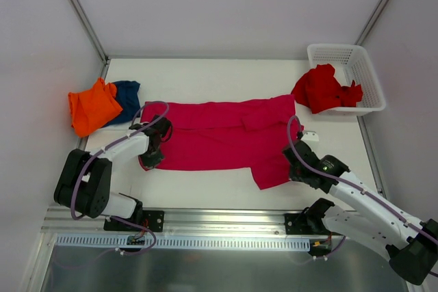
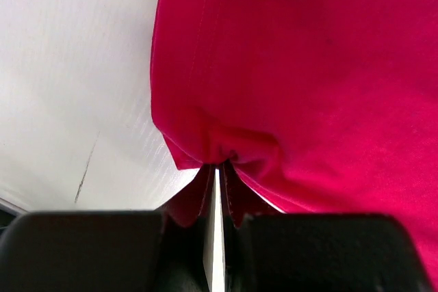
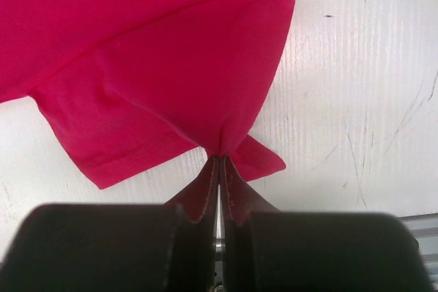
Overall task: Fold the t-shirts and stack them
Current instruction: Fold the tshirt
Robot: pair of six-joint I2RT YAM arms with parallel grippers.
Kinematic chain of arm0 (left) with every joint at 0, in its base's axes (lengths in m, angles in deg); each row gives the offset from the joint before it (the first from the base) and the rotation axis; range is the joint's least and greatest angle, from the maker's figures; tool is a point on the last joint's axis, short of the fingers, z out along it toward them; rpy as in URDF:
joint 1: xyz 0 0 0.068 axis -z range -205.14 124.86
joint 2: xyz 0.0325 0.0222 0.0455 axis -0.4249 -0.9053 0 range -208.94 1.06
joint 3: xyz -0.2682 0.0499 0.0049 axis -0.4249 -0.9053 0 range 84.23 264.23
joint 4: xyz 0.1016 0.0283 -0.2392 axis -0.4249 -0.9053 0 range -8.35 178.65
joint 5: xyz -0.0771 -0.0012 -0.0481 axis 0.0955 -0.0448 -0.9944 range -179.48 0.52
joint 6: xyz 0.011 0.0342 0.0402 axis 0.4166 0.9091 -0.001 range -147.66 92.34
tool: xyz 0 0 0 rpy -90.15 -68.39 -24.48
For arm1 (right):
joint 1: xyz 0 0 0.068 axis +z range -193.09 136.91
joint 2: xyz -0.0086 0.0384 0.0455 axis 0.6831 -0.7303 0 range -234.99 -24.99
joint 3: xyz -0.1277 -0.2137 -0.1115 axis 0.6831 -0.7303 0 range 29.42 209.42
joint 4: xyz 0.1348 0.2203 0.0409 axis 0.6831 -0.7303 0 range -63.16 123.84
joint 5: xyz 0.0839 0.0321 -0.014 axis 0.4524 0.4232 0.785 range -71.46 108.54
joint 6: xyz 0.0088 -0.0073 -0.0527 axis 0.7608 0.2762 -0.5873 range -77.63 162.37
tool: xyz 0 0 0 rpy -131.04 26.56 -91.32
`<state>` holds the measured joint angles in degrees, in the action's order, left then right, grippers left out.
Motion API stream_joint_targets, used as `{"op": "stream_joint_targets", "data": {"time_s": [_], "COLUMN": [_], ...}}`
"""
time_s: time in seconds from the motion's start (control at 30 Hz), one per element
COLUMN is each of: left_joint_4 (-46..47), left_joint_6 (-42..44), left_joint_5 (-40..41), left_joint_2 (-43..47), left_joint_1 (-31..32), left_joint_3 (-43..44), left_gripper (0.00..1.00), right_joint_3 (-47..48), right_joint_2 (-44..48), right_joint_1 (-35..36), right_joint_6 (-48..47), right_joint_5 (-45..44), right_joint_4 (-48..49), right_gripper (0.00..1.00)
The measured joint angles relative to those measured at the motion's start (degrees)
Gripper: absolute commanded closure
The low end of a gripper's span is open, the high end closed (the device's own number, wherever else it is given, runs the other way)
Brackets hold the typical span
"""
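Note:
A magenta-pink t-shirt (image 1: pixel 219 135) lies spread across the middle of the table. My left gripper (image 1: pixel 152 157) is shut on its near left corner; the left wrist view shows the cloth (image 2: pixel 287 73) bunched at my left gripper's (image 2: pixel 217 165) tips. At the near right edge, beside the sleeve, my right gripper (image 1: pixel 295 156) is shut on the shirt; in the right wrist view my right gripper (image 3: pixel 219 157) pinches the cloth (image 3: pixel 157 52) into a pucker. An orange t-shirt (image 1: pixel 92 106) and a navy blue t-shirt (image 1: pixel 129 94) lie crumpled at the left. A red t-shirt (image 1: pixel 321 88) hangs over the basket's rim.
A white mesh basket (image 1: pixel 356 66) stands at the back right corner, partly over the table's edge. White walls with metal frame posts (image 1: pixel 79 11) close in the sides. The arms' bases and a metal rail (image 1: pixel 205 227) run along the near edge.

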<state>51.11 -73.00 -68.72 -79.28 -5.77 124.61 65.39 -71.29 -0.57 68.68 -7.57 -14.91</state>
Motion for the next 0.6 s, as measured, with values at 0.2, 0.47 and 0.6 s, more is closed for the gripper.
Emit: {"op": "stream_joint_targets", "data": {"time_s": [0.2, 0.47, 0.6], "left_joint_4": [-1.6, -6.3, -6.3], "left_joint_6": [0.3, 2.9, 4.1], "left_joint_5": [-0.3, -0.2, 1.4], "left_joint_2": [2.9, 7.7, 2.3], "left_joint_1": [0.0, -0.3, -0.7], "left_joint_3": [0.0, 9.8, 15.6], "left_gripper": [1.0, 1.0, 1.0], "right_joint_3": [0.8, 13.2, 18.2], "right_joint_2": [-0.8, -9.3, -14.7], "right_joint_1": [0.0, -0.1, -1.6], "right_joint_6": [-0.2, -3.4, -5.7], "right_joint_5": [-0.4, -3.0, -4.7], "right_joint_4": [-0.6, -1.2, -0.6], "right_gripper": [1.0, 1.0, 1.0]}}
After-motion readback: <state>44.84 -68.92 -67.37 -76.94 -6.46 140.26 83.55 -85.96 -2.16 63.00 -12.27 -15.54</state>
